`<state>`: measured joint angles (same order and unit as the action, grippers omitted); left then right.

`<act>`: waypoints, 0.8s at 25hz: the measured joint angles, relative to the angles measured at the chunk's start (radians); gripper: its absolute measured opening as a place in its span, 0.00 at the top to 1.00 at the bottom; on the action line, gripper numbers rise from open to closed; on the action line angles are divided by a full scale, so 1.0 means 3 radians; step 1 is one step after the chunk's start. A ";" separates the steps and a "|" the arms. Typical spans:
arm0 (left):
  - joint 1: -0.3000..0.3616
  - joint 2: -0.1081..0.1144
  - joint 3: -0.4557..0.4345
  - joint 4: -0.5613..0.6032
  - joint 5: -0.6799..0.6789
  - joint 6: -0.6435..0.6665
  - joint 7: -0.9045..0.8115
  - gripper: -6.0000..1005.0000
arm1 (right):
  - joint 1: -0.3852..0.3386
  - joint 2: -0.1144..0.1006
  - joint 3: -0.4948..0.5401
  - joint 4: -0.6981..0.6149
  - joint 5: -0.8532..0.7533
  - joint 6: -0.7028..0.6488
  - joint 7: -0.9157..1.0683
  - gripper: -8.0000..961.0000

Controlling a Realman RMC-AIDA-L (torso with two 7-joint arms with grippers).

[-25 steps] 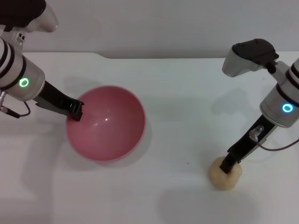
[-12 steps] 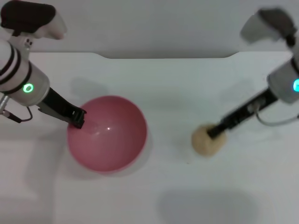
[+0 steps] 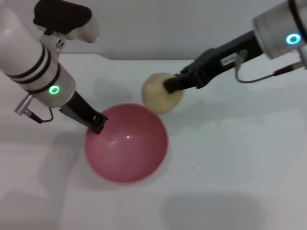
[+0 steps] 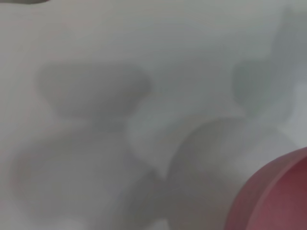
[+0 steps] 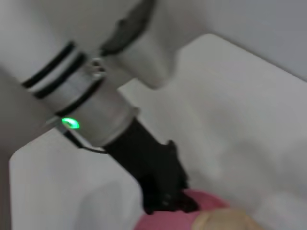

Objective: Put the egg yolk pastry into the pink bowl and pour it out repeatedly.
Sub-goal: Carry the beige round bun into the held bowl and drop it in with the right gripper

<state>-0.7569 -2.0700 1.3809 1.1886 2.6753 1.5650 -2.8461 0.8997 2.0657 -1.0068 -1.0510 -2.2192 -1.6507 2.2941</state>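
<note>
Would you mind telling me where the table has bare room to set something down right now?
The table is bare right of the pink bowl and along its near edge. It is crowded at the bowl's far side: the left gripper grips the rim, and the right gripper holds the pastry just above the far-right rim.

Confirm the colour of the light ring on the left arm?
Green, clearest in the head view.
</note>
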 joint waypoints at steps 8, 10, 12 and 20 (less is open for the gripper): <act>-0.0048 -0.0003 0.0113 -0.0001 -0.0077 -0.0043 -0.0028 0.99 | 0.0055 0.0021 -0.0697 0.0062 0.0128 0.0107 -0.0047 0.83; -0.0051 -0.0003 0.0114 0.0001 -0.0091 -0.0062 -0.0029 0.99 | 0.0061 0.0024 -0.0806 0.0089 0.0129 0.0136 -0.0035 0.80; -0.0053 -0.0002 0.0115 0.0003 -0.0091 -0.0079 -0.0029 0.99 | 0.0064 0.0026 -0.0880 0.0107 0.0132 0.0163 -0.0013 0.77; 0.0024 0.0022 0.0097 0.0022 -0.0059 -0.0341 0.0007 0.99 | -0.0018 0.0018 -0.0582 0.0086 0.0066 0.0181 0.0313 0.59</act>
<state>-0.7498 -2.0634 1.4099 1.1951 2.6576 1.4627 -2.8442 0.8943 2.0711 -1.1813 -1.0253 -2.1993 -1.5965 2.3880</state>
